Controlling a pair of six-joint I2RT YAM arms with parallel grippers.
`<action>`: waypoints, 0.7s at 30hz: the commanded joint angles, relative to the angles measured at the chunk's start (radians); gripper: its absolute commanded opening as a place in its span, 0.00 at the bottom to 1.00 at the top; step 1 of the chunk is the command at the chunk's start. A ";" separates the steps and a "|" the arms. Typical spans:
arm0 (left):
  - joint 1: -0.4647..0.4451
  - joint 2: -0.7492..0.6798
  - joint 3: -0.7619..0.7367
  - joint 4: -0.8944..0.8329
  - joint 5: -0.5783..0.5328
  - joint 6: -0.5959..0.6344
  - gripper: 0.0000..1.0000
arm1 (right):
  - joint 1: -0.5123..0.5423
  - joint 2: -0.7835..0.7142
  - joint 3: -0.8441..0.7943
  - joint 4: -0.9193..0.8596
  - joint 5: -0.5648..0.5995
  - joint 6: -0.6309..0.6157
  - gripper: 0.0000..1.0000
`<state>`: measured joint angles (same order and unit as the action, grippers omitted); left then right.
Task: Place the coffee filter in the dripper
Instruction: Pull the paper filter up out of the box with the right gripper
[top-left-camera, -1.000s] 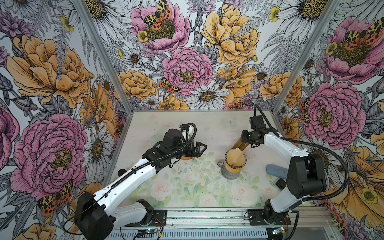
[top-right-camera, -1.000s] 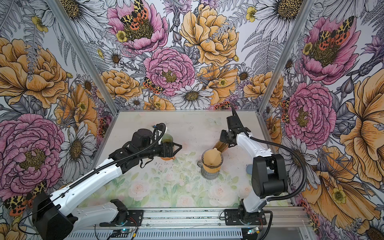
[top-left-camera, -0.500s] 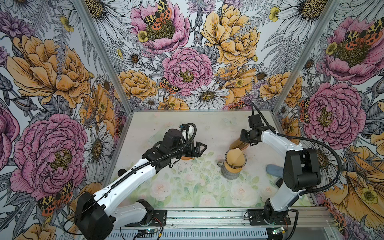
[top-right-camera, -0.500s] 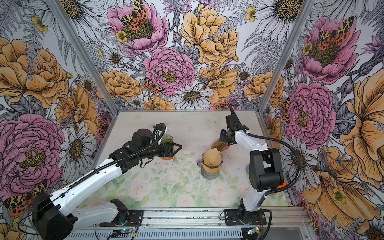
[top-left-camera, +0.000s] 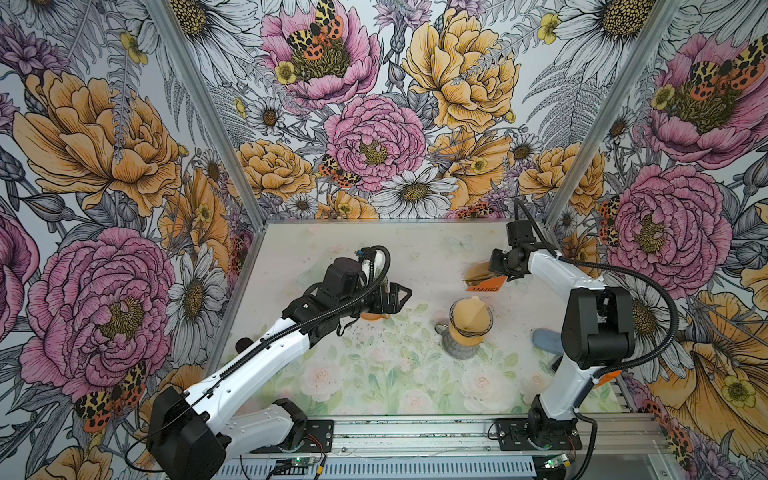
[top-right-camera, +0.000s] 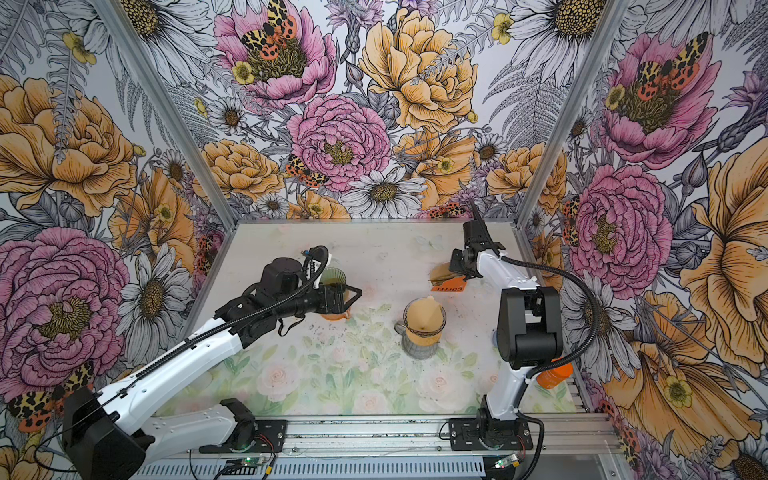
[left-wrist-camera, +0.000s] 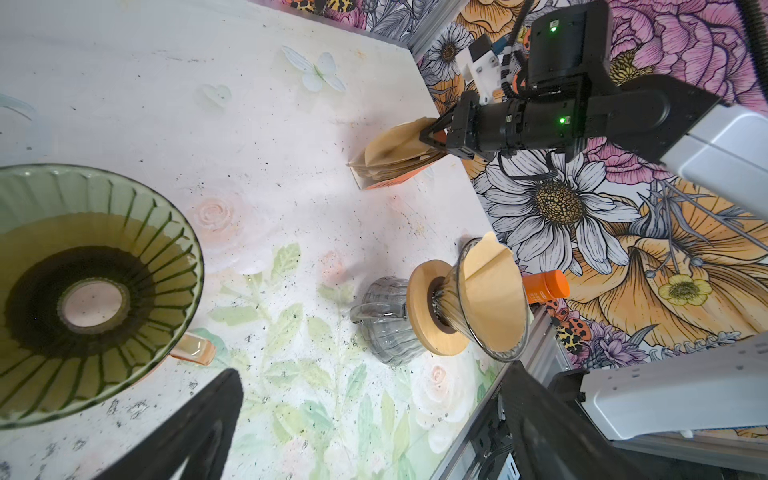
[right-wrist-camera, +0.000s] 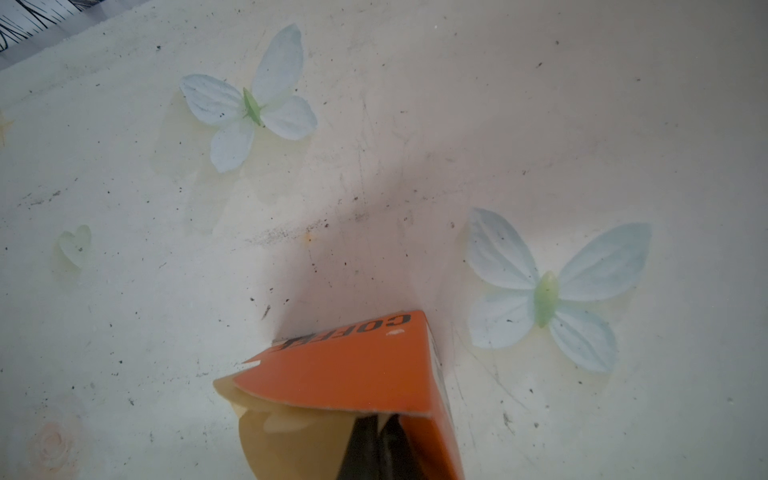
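right gripper (left-wrist-camera: 432, 135): jaws pinched shut on the edge of a brown coffee filter (left-wrist-camera: 397, 141), inside the orange filter box (right-wrist-camera: 353, 365).
left gripper (top-left-camera: 397, 296): spread wide, empty, just beside the green dripper (left-wrist-camera: 124, 208), well apart from that filter.

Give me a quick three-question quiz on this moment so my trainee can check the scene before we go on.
1. True or false: the left gripper is shut on the green dripper.
2. The right gripper is shut on: A) the orange bottle; B) a paper filter in the orange box; C) the green dripper.
3. What already sits in the clear dripper on the glass carafe?

Key: 1 false, it is open and holds nothing. 2 B. 3 a second filter.
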<state>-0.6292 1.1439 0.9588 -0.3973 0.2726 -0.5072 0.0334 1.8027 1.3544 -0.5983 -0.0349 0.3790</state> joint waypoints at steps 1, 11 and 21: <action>0.011 -0.023 -0.011 -0.005 -0.024 -0.015 0.99 | 0.024 -0.007 0.037 -0.006 -0.020 -0.010 0.01; 0.013 -0.031 -0.012 -0.007 -0.020 -0.019 0.99 | 0.092 -0.013 0.069 -0.008 -0.044 0.018 0.01; 0.026 -0.055 -0.023 -0.009 -0.016 -0.022 0.99 | 0.113 -0.063 0.101 -0.009 -0.087 0.043 0.01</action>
<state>-0.6140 1.1080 0.9535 -0.4030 0.2687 -0.5251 0.1432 1.7916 1.4109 -0.6041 -0.0948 0.4030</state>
